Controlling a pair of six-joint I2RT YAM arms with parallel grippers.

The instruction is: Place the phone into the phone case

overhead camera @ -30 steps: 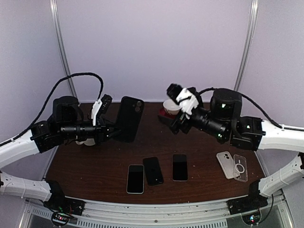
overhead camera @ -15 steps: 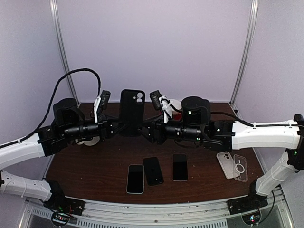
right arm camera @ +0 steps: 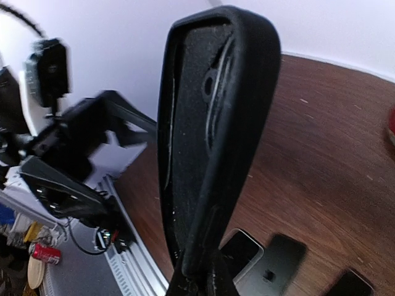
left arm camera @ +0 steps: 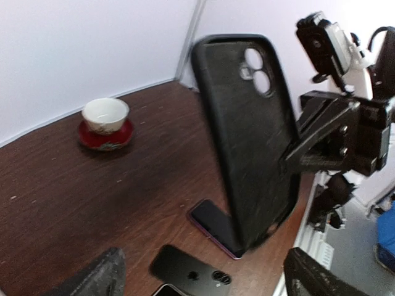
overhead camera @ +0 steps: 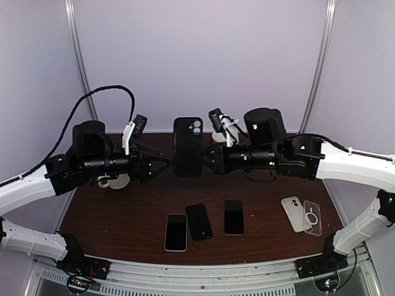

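- A black case (overhead camera: 187,148) stands upright in the air over the middle of the tabletop (overhead camera: 117,216), filling the gap between the arms.
- The right end effector (overhead camera: 202,161) clamps its 3 o'clock edge. The left end effector (overhead camera: 165,166) gapes just beside its 9 o'clock edge.
- Three phones (overhead camera: 199,221) lie in a row at 6 o'clock.
- A white case (overhead camera: 292,213) and a clear case (overhead camera: 312,217) lie at 4 o'clock.
- A cup (left arm camera: 106,113) on a saucer (left arm camera: 105,134) sits at 12 o'clock.
- Bare wood lies open at 8 o'clock.
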